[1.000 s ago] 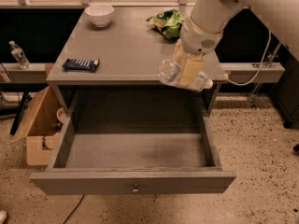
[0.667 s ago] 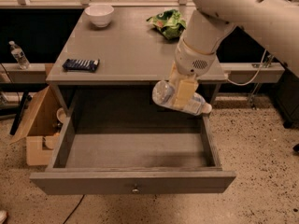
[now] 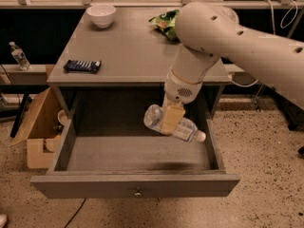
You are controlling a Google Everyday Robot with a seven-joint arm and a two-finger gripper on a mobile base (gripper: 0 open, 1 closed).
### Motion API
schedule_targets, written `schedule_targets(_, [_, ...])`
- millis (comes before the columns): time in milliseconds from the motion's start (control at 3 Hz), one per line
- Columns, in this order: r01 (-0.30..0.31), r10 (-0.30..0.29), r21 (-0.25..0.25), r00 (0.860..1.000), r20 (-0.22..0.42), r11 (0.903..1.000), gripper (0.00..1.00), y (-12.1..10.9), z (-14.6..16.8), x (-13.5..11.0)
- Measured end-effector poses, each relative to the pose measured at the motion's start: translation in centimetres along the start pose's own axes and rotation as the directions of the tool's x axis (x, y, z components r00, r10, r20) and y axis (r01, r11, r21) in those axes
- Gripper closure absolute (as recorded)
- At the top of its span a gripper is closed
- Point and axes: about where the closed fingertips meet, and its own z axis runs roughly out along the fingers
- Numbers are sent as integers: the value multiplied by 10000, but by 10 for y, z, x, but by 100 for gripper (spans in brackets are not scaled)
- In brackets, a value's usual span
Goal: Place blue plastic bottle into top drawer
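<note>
The blue plastic bottle (image 3: 183, 128) is clear with a pale label and a white cap. It lies on its side in my gripper (image 3: 170, 119), cap pointing right. My gripper is shut on the bottle and holds it inside the open top drawer (image 3: 135, 185), above the right part of the drawer floor. The drawer is pulled far out, grey, with a small brass knob on its front panel. My white arm reaches down from the upper right and hides part of the cabinet top.
On the grey cabinet top (image 3: 128, 56) are a white bowl (image 3: 101, 14), a dark snack bar (image 3: 82, 65) and a green chip bag (image 3: 165, 23). A small water bottle (image 3: 19, 56) stands at left. A cardboard box (image 3: 37, 132) sits beside the drawer.
My gripper has moved down and slightly left with the bottle, from the cabinet's front edge level into the open drawer space.
</note>
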Motion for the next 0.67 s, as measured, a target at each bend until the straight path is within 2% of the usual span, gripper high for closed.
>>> schedule_targets(333, [-1590, 1588, 501, 9873, 86, 9860, 100, -10, 28, 8])
schedule_targets(667, [-2890, 2873, 758, 9573, 328, 9543, 100, -21, 55, 13])
